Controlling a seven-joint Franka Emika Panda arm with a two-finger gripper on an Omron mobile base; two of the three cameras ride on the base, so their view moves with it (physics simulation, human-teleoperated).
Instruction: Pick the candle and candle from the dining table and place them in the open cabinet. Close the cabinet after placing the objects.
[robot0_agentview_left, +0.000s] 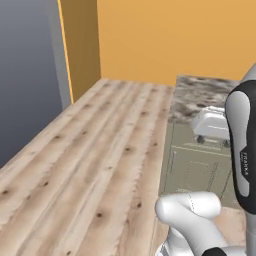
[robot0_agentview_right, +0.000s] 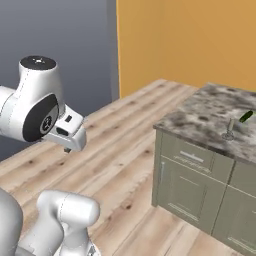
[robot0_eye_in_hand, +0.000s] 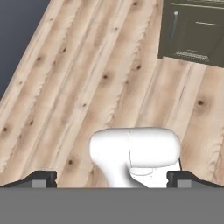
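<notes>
You see bare wood floor (robot0_agentview_left: 100, 165) between you and the bench (robot0_agentview_right: 210, 117). A silver-grey candle (robot0_agentview_right: 230, 131) stands on its mottled stone top. Your end effector (robot0_eye_in_hand: 112, 179) hangs over the floor, fingers (robot0_eye_in_hand: 43, 178) spread wide.

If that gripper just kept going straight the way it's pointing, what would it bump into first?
Probably the wooden floor. The open gripper points downward, and planks lie ahead of its fingertips. The island's drawer front sits off to the side, likely out of its path.

From behind the arm, both our base views share the plank floor (robot0_agentview_left: 90, 165) and dining table (robot0_agentview_right: 200, 120); our hand view faces the floor.
</notes>
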